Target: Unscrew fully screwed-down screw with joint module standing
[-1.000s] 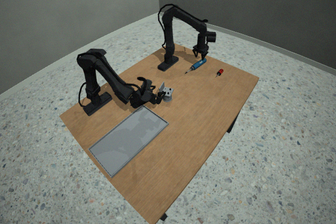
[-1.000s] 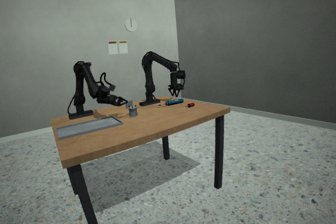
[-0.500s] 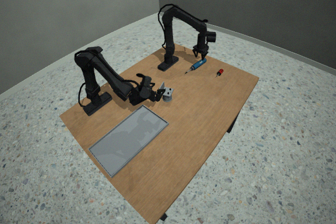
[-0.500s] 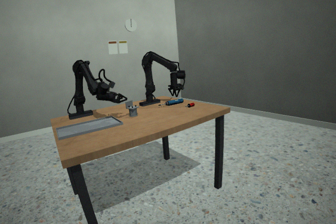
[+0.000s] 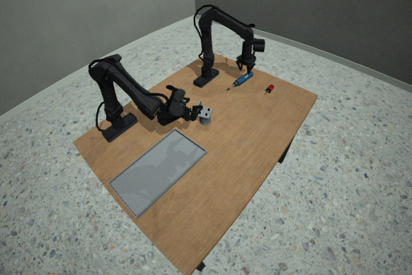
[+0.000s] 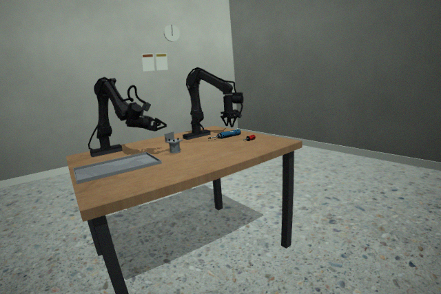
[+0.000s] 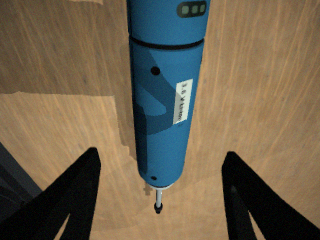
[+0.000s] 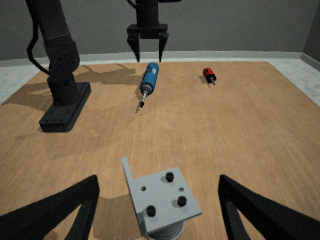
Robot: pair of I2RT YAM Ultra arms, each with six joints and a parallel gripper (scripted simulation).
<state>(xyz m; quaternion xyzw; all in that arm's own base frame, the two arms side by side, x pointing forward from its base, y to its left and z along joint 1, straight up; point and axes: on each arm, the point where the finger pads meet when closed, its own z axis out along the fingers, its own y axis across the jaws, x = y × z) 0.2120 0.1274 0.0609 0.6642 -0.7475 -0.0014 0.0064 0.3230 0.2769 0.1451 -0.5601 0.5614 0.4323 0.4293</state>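
Note:
The joint module (image 5: 205, 120) (image 6: 174, 147) (image 8: 169, 233) stands upright on the table. The grey bracket (image 5: 205, 112) (image 8: 161, 195) sits on top, its upright plate on one side. The right wrist view shows three black screw heads and two small holes in it; I cannot tell how deep each screw sits. The blue electric screwdriver (image 5: 244, 79) (image 6: 228, 134) (image 7: 159, 115) (image 8: 149, 78) lies on the table. My left gripper (image 5: 244, 71) (image 6: 229, 125) (image 7: 161, 158) (image 8: 149, 61) is open above its barrel. My right gripper (image 6: 164, 125) (image 8: 158, 183) is open and empty, above and beside the module.
A small red screwdriver (image 5: 270, 88) (image 6: 251, 137) (image 8: 209, 75) lies on the table beyond the blue one, as seen from the module. A shallow grey tray (image 5: 132, 195) (image 6: 117, 168) lies on the right arm's side of the table.

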